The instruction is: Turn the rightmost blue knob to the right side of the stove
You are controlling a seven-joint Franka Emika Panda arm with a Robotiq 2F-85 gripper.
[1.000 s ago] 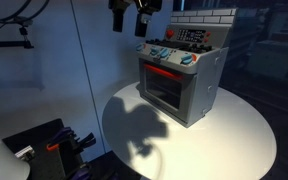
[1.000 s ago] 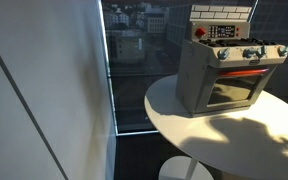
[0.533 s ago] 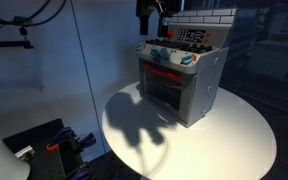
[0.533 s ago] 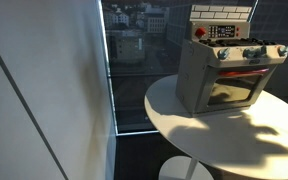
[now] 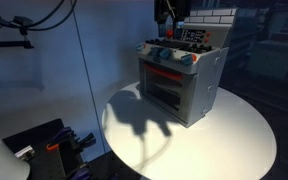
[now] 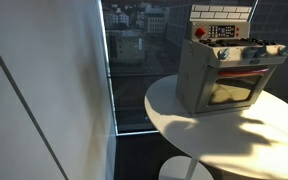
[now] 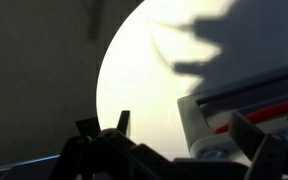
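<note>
Gripper (image 5: 170, 12) has slid sideways over the last second, from well off the stove's (image 5: 182, 80) left side to right above its front-right corner, and its shadow on the table (image 5: 239, 140) has shifted along with it. The stove itself hasn't budged.

It's a little toy stove sitting on a round white table, with a row of blue knobs along the front strip above the oven door. The one we want is the knob (image 5: 191, 61) at the right end of that row as you face the door. It also shows in an exterior view, nearest the frame edge (image 6: 280, 49).

In the wrist view the fingers (image 7: 246, 130) look spread wide with nothing between them, and the stove's top corner (image 7: 249, 105) sits just past them. So: open, empty and high up.

What matters for the next move is that the knob is below the fingers and out toward the front-right corner of the stove, and it faces forward, not up. My guess is the wrist has to drop down past the top edge, come out in front of the door and tip so the fingers straddle the knob head-on. Only then can it twist. The neighbouring knob is close, so wide fingers could easily bump it
</note>
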